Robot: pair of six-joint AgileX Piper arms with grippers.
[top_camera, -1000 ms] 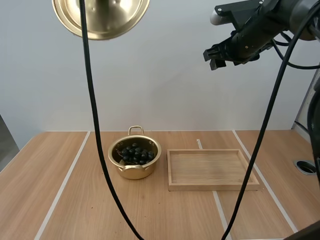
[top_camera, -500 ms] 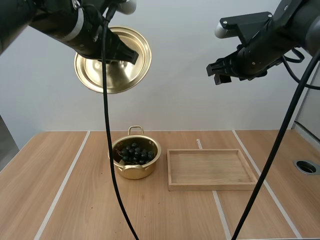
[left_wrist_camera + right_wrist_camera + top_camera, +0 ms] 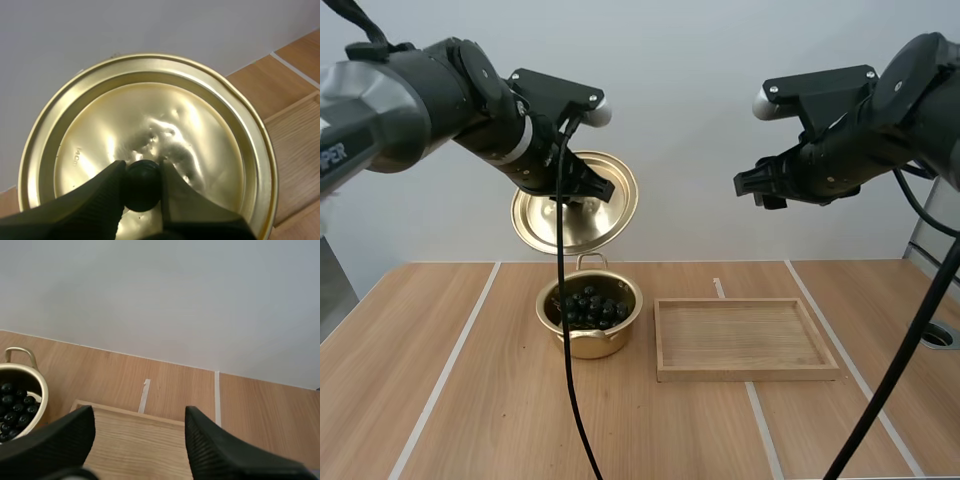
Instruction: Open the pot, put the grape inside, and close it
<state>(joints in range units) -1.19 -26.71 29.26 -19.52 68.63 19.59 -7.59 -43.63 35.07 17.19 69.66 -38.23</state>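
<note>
One tilted lid (image 3: 548, 222) over the pot (image 3: 588, 345).
Left tool (image 3: 141, 166) pinches its knob (image 3: 142, 187), pot just below. Right tool (image 3: 139, 412) is open, empty, farther away.

The left gripper (image 3: 142, 174) hangs high on the left, fingers pinching the lid (image 3: 200, 125) by its knob, while the right gripper (image 3: 139, 426), high on the right, gapes wide.

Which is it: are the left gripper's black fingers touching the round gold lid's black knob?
Touching. Left wrist view: the left gripper pinches the knob of the gold lid between its fingertips.
</note>
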